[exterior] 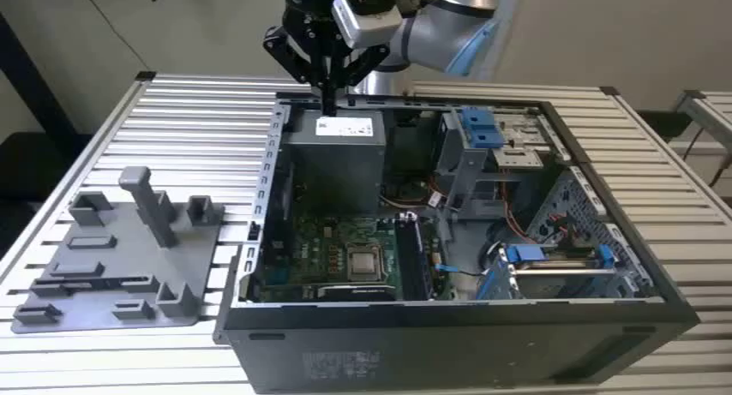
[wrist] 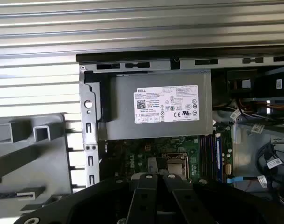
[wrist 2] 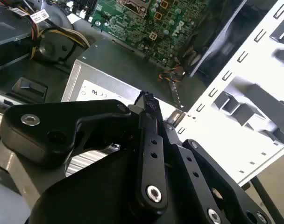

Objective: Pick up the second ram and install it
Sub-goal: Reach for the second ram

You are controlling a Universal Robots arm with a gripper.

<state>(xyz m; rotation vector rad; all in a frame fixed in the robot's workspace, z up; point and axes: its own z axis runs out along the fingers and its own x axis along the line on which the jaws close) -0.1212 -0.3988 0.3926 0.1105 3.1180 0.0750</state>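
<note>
Tool (exterior: 329,104), fingers clenched together with nothing made out between them, hangs over the grey power supply (exterior: 338,155) at the far end of the open computer case (exterior: 458,318); in the second wrist view the tool (wrist 2: 148,105) points at that unit's labelled face. Second ram: cannot be told for certain. A thin dark strip (exterior: 92,283) lies in a slot of the grey fixture (exterior: 115,241) on the slatted tabletop (exterior: 195,121), at the exterior view's left, well apart from the tool.
</note>
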